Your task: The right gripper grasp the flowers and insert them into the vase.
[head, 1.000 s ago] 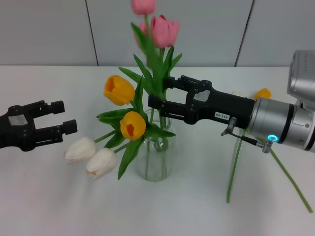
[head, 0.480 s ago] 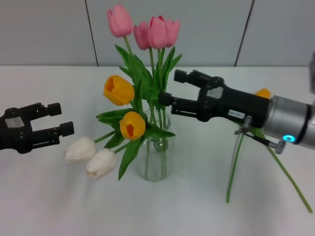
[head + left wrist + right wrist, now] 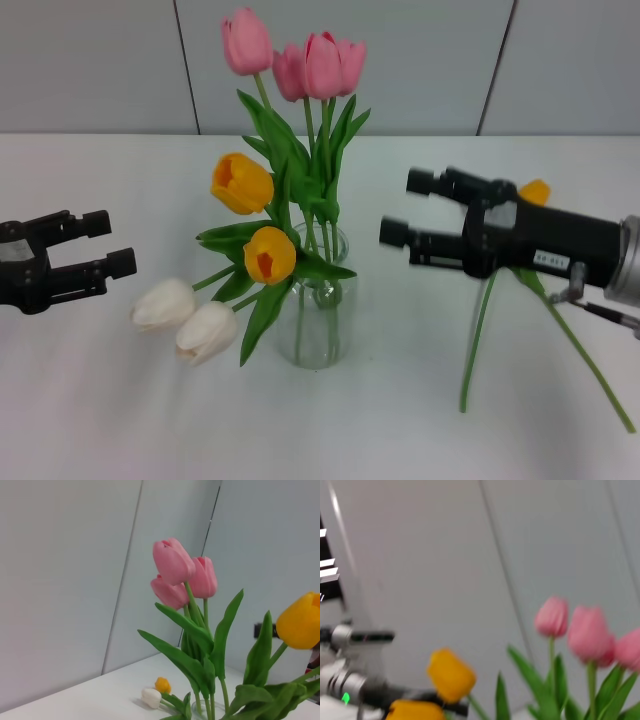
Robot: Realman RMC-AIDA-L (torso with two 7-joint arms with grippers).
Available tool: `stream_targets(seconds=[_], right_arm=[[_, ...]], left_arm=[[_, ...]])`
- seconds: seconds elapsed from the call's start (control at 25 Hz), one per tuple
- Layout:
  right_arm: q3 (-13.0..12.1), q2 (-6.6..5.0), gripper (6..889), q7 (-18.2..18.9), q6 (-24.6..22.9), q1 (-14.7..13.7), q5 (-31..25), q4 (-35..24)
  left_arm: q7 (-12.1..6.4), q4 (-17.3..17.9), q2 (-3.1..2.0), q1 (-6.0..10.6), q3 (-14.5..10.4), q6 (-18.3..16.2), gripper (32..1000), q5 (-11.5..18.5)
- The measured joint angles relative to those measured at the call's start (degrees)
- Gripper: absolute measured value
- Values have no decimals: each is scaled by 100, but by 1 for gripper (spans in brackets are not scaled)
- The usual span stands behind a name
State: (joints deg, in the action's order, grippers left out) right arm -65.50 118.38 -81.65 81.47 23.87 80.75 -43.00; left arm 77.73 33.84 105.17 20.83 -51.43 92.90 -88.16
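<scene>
My right gripper hangs wide and empty beside the vase — the loose flowers lie on the bench right under its wrist, stems running toward me, orange head behind. Right arm's nearer; left gripper idles spread, well apart.

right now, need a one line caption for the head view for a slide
Right gripper open and empty beside the vase of pink, orange and white tulips; left gripper open at the table's left.
</scene>
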Motion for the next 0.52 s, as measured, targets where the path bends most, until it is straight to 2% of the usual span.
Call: stream_targets(seconds=[0.12, 0.2, 0.52], right_arm=[[98, -73, 883, -534, 94, 17, 680, -303], [148, -101, 883, -661, 125, 49, 899, -359], [187, -77, 883, -694, 176, 70, 1033, -381]], left_arm=[[1, 0, -7, -2, 1, 10, 826, 1], [2, 0, -10, 11, 1, 11, 826, 1], [5, 4, -10, 47, 1, 44, 826, 1]])
